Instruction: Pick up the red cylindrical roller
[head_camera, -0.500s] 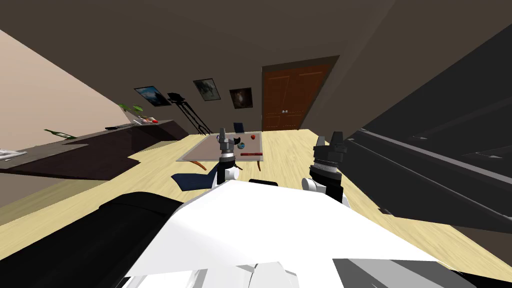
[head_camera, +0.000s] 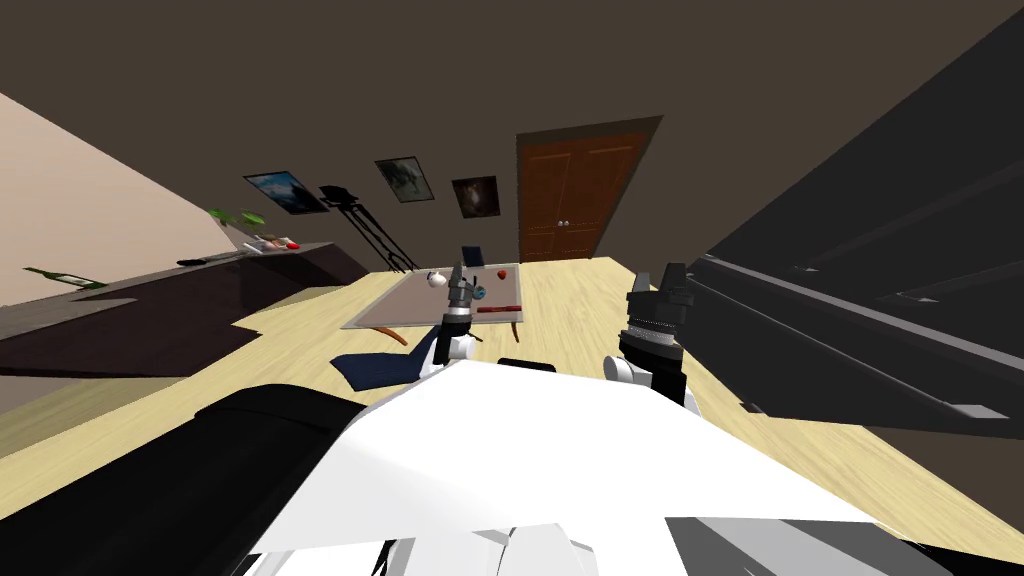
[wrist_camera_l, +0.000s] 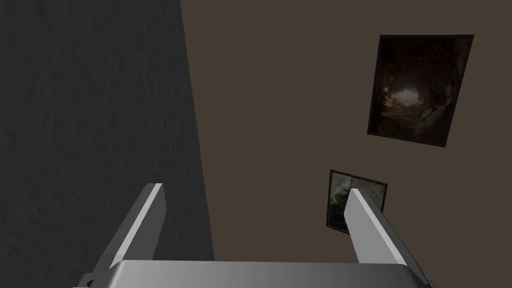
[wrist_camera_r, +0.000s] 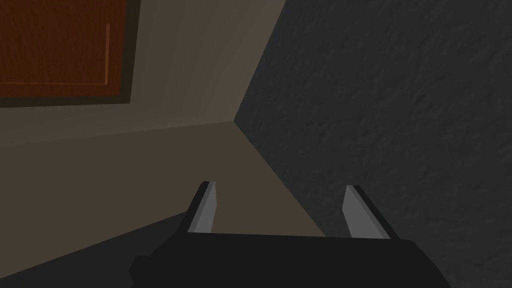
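While both arms hang raised above the chest, the red roller (head_camera: 500, 309) lies well ahead of them on a low table (head_camera: 405, 302) with a pale grey top. It rests flat along the table's near edge, close to the near right corner, with its long side running parallel to that edge.

Left gripper (wrist_camera_l: 254, 190): fingers spread wide apart, nothing between them. In the head view it overlaps the table's near middle, left of the roller.

Right gripper (wrist_camera_r: 280, 186): fingers likewise apart and empty, held off past the table's right edge, over the wooden floor (head_camera: 590, 310).

Also on the tabletop:
- a small red round thing (head_camera: 502, 273) near the far right corner
- a white round thing (head_camera: 436, 280) toward the far edge
- a small blue round thing (head_camera: 481, 292) mid-table, just beside the left gripper

A dark blue chair stands on the floor before the table's near left corner.
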